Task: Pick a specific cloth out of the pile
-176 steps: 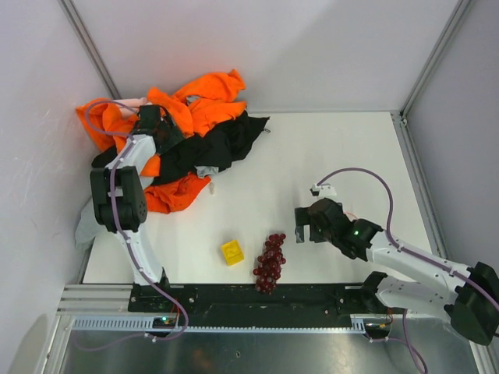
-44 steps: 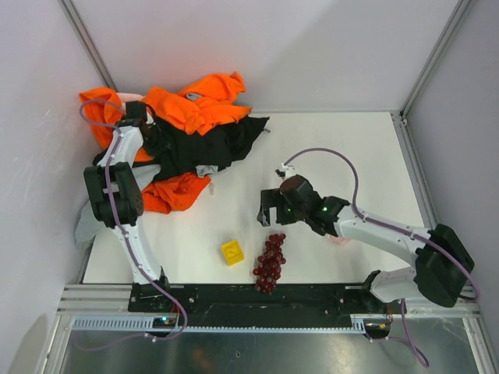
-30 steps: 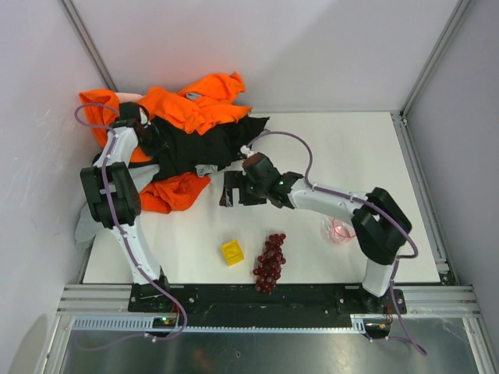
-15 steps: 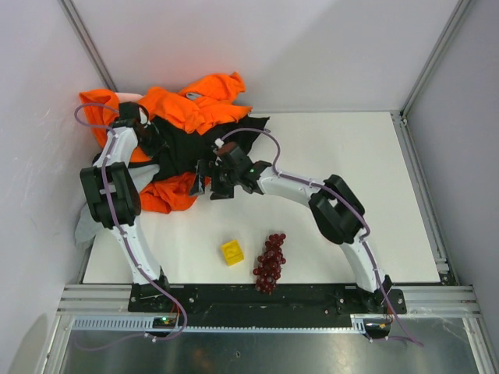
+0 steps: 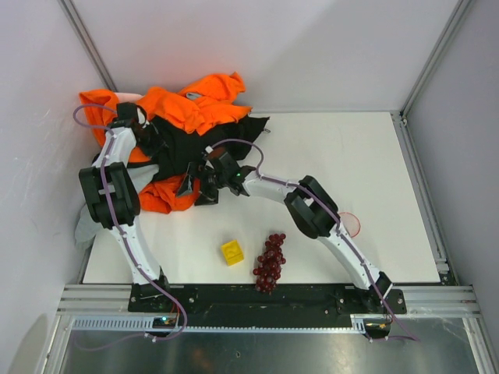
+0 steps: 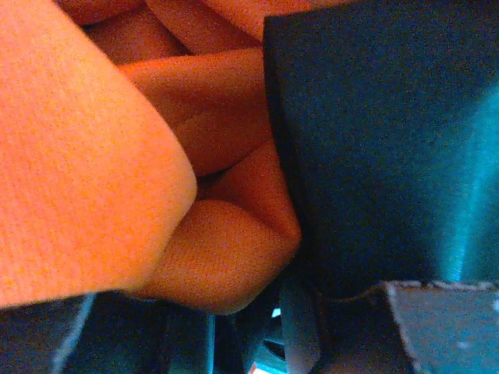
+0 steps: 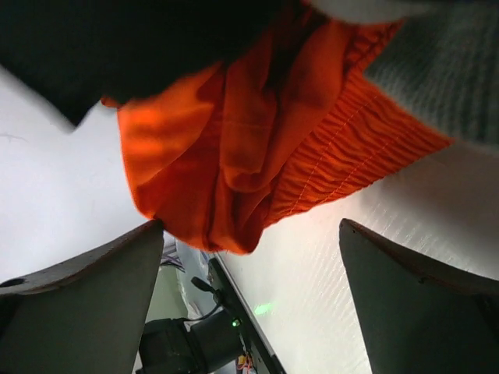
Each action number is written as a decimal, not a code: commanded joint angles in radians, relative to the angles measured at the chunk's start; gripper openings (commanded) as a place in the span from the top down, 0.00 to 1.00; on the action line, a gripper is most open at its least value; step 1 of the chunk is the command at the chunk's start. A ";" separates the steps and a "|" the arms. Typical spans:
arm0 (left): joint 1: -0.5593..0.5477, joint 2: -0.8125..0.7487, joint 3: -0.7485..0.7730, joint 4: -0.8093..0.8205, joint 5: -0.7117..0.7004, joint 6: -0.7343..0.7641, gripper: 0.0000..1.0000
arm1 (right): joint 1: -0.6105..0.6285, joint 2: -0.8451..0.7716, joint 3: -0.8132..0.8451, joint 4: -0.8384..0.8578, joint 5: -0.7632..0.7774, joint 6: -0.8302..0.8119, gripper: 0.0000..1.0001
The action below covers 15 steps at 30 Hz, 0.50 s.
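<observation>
Deep red-orange soft fabric garment (image 5: pixel 164 196), crumpled, shirred hem, near side of heaped orange-and-black garment pile (image 5: pixel 199 109) by left edge; long axis parallels near edge. Right gripper (image 7: pixel 251 230) spread wide at it. Buried left gripper (image 5: pixel 146 134): cannot tell.

pile (image 5: pixel 187 117) back left, cube (image 5: pixel 231 252) left of grapes (image 5: pixel 270 262)

Top camera looked down from above, behind arm bases (image 5: pixel 148 294), whole counter (image 5: pixel 351 164) framed. Left wrist camera sat against pile (image 6: pixel 93 156) folds, very close. Right wrist faced cloth (image 7: pixel 234 148) hem, near; top view shared it.
</observation>
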 commanded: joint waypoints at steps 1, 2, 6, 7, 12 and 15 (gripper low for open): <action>0.025 0.009 -0.001 0.043 -0.011 -0.006 0.62 | 0.014 0.058 0.076 0.057 -0.046 0.075 0.01; 0.025 0.010 0.000 0.043 -0.009 -0.006 0.62 | 0.016 0.067 0.079 0.073 -0.045 0.082 0.01; 0.026 0.016 0.001 0.044 0.001 -0.009 0.62 | 0.017 0.092 0.078 0.120 -0.042 0.119 0.07; 0.026 0.017 0.001 0.044 0.001 -0.009 0.62 | 0.017 0.097 0.078 0.137 -0.044 0.134 0.12; 0.027 0.019 0.003 0.043 0.006 -0.009 0.62 | 0.020 0.124 0.076 0.215 -0.062 0.192 0.49; 0.027 0.021 0.004 0.044 0.010 -0.010 0.62 | 0.022 0.113 0.042 0.251 -0.059 0.211 0.73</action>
